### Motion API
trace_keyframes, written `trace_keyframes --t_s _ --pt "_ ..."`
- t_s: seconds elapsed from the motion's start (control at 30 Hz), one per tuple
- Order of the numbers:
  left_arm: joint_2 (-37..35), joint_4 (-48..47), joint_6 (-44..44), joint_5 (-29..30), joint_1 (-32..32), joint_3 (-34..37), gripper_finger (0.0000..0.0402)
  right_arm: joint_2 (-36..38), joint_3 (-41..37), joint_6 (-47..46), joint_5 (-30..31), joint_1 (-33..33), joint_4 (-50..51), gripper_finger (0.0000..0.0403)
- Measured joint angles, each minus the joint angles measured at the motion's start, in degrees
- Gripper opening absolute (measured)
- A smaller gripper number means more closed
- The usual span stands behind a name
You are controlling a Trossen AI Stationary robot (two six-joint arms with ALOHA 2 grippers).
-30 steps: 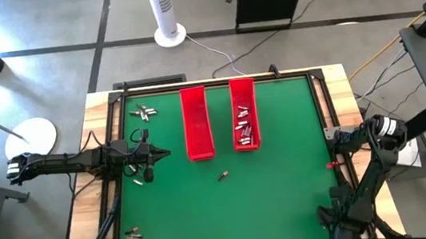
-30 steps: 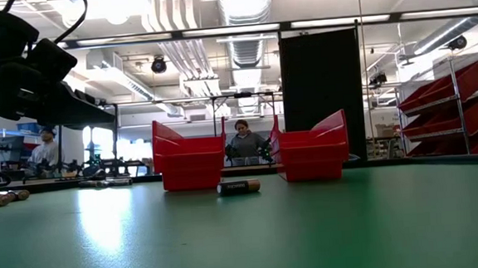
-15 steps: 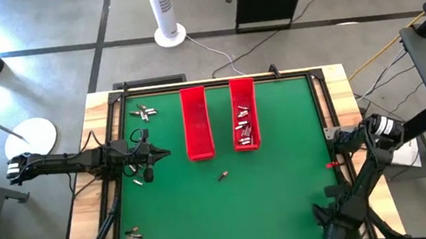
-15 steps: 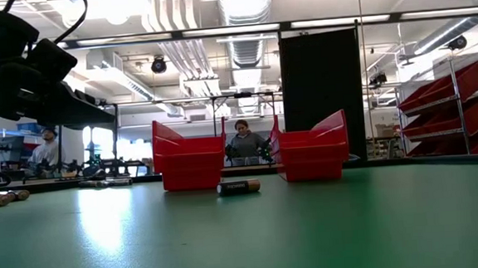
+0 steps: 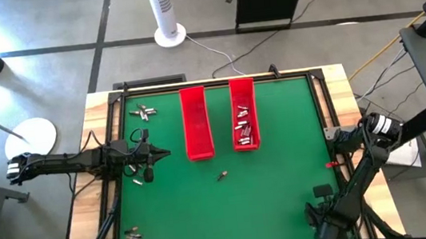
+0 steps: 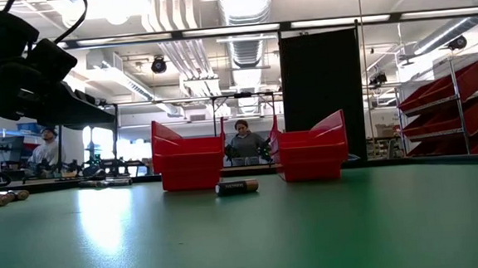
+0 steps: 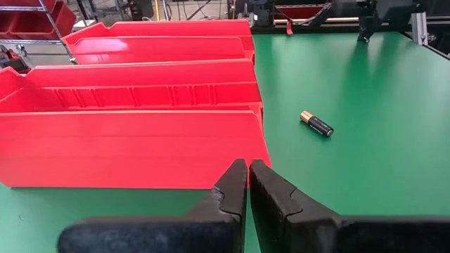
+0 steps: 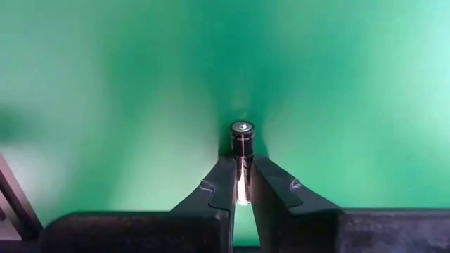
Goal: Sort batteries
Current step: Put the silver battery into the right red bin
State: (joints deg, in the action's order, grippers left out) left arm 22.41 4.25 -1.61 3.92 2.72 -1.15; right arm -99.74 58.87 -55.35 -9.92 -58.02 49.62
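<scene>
On the green desk [image 5: 286, 199], two red trays [image 5: 196, 123] ahead of the left jaws [image 7: 248, 184], pressed together with nothing between. Beyond those jaws, a lone battery [image 7: 316, 124] lying flat. Near the desk's front right corner, right jaws [image 8: 240, 184] pinching a dark battery [image 8: 242, 138].

We see two dark arms: the left arm [image 5: 73, 161] is slim, black, with a white cuff at its outer end; the right arm [image 5: 361, 179] is black with a silvery-white joint band. Gripper fingers [image 7: 228, 193] are matte black, wedge-shaped.
</scene>
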Motion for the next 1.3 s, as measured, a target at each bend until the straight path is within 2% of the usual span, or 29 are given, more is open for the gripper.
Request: trace_keyframes --t_s 0.43,0.67,1.0,1.3 --pt "0.00 -0.01 0.00 0.00 0.00 -0.01 0.0000 -0.25 4.16 1.96 13.93 1.07 -1.99 0.0022" --pt "0.00 -0.01 0.00 -0.01 0.00 -0.02 0.0000 -0.29 1.51 2.04 22.48 1.14 -10.26 0.0022" --pt "0.00 0.00 0.00 0.00 0.00 -0.02 0.0000 -0.29 -4.23 3.51 37.72 1.44 -21.51 0.0022" --pt "0.00 0.00 0.00 0.00 0.00 -0.02 0.0000 0.00 -10.80 2.17 44.36 1.66 -32.64 0.0023"
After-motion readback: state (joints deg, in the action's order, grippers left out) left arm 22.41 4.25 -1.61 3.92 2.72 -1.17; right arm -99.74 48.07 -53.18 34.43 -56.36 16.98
